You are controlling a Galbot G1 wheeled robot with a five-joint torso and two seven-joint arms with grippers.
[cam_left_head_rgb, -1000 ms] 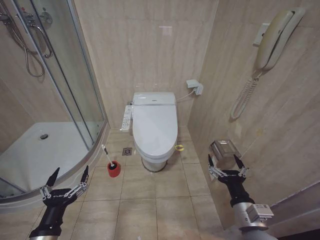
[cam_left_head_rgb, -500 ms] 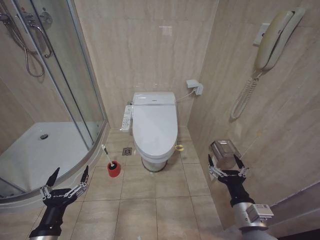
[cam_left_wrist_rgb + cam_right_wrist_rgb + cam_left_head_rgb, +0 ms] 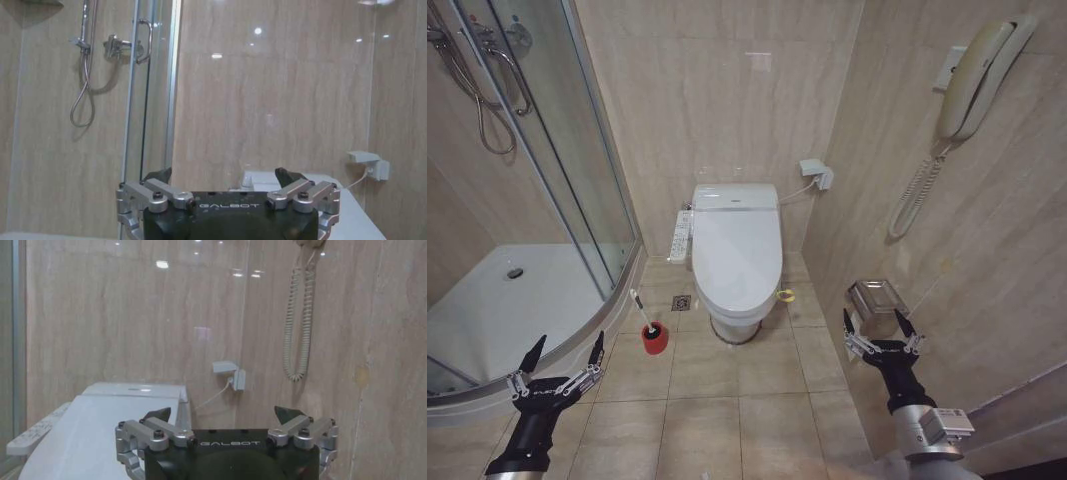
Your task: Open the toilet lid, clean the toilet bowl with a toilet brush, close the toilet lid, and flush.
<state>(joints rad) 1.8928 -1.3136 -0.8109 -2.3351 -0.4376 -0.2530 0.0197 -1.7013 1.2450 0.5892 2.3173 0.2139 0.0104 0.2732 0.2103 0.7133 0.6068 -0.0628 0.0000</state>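
Left gripper (image 3: 562, 365) spread, empty, low by the shower tray (image 3: 487, 310); right gripper (image 3: 882, 335) spread, empty, near the side wall. Both well short of the toilet lid (image 3: 735, 250), shut over the bowl. Toilet brush (image 3: 649, 322) parked upright in its red holder beside the toilet, likely for easy reach

l gripper (image 3: 563, 356), r gripper (image 3: 883, 328): both raised, fingers spread.

Two black robot arms with silver-metal grippers.
The left gripper (image 3: 562, 361) and right gripper (image 3: 882, 331) have pointed black fingertips, silver screwed knuckles and white "GALBOT" lettering.
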